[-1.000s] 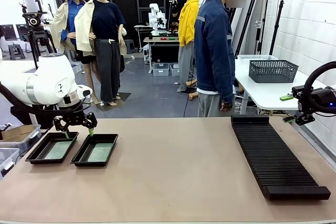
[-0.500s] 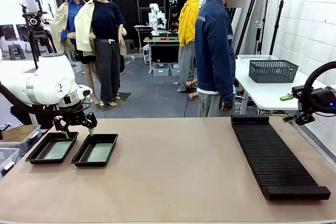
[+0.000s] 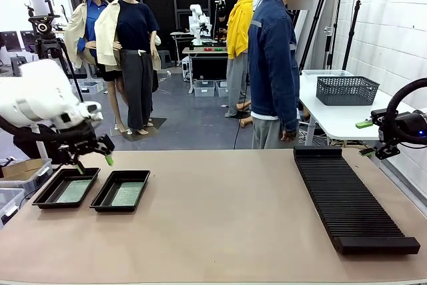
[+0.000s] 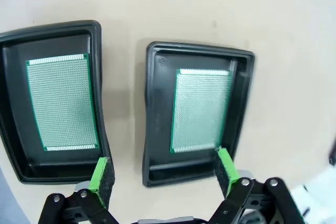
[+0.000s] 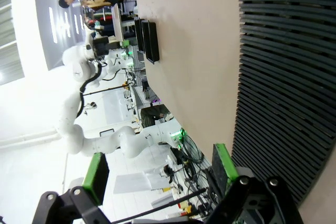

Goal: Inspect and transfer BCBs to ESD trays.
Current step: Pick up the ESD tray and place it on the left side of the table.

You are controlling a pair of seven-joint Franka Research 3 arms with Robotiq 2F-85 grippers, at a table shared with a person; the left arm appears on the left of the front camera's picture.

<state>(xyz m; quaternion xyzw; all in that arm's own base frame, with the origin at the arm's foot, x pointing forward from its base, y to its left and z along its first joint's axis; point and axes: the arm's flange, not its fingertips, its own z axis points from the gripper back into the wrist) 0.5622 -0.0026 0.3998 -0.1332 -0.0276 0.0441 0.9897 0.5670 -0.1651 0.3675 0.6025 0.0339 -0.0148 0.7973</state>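
On the tan surface [image 3: 220, 225] your left tool [image 4: 163, 174], wide open and empty, could clip the glossy black tray rims [image 4: 197, 51] and shift the thin green boards [image 4: 200, 109] if it drops again.

Two glossy black plastic trays [image 4: 50, 103] [image 4: 197, 114], two flat green circuit boards [image 4: 62, 103] [image 4: 201, 109], one long black ribbed rack [image 3: 350, 198].

Two ESD trays [image 4: 157, 145] side by side, a BCB [image 4: 201, 109] in each.
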